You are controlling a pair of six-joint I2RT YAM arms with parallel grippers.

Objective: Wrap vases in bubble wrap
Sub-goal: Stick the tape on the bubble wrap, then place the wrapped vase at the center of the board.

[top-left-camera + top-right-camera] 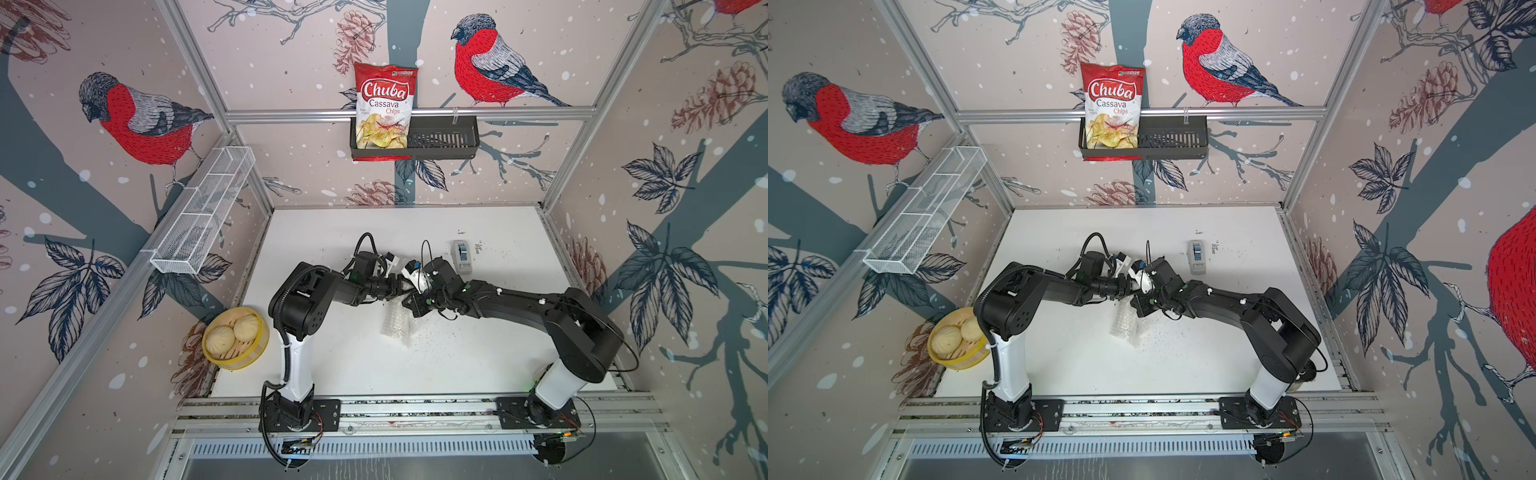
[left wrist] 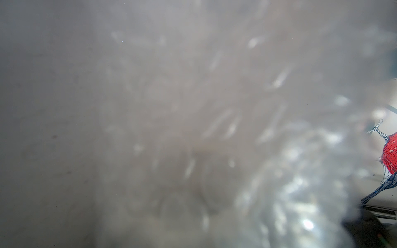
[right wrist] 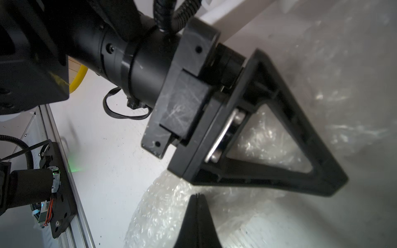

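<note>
The bubble wrap (image 1: 397, 328) (image 1: 1125, 328) hangs as a crumpled bundle from where my two grippers meet, down to the middle of the white table (image 1: 478, 353). My left gripper (image 1: 402, 287) (image 1: 1128, 287) points right and grips the wrap's upper part. Blurred bubble wrap (image 2: 193, 128) fills the left wrist view. In the right wrist view the left gripper (image 3: 335, 184) lies against the wrap (image 3: 163, 214). My right gripper (image 3: 197, 195) (image 1: 409, 305) is shut, its tips pressed together just before the wrap. The vase is hidden.
A grey-blue tape dispenser (image 1: 462, 255) (image 1: 1196, 257) stands behind the right arm. A yellow steamer with buns (image 1: 235, 338) sits at the table's left edge. A white wire basket (image 1: 203, 212) hangs on the left wall, a black basket (image 1: 440, 137) with a chips bag (image 1: 384, 108) on the back rail.
</note>
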